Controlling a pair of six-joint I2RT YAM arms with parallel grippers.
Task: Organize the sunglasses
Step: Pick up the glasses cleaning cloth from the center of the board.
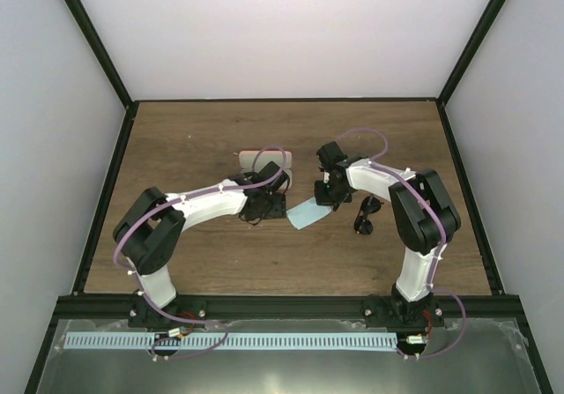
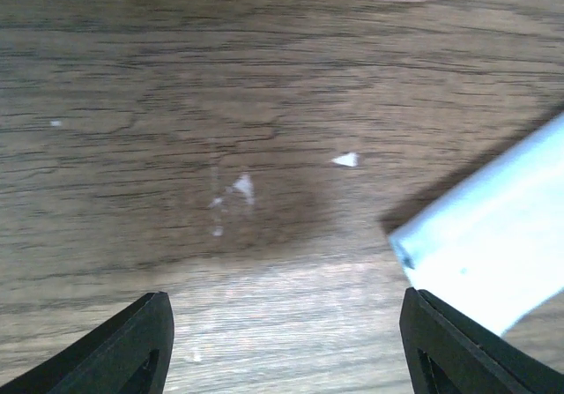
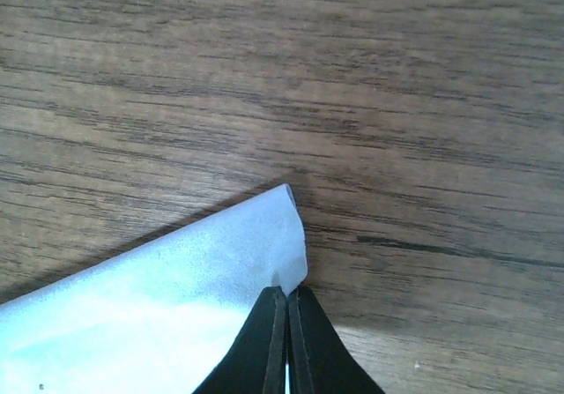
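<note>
Overhead view is coming in bright, even and sharp; white walls (image 1: 264,33) are washing out slightly. Both wrist views are running soft close up. Cloth (image 3: 159,306) is throwing a dark shadow on the table (image 3: 397,103); wood is glaring beside it.

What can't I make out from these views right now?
- The sunglasses: top view only, small and dark, partly behind the right arm; folded or open, cannot tell.
- The pink case: the left arm covers its near side in the top view; the left wrist view cuts it at the top edge.
- The cloth: runs off the right wrist view's bottom and left edges; the shut right gripper covers the pinched corner.
</note>
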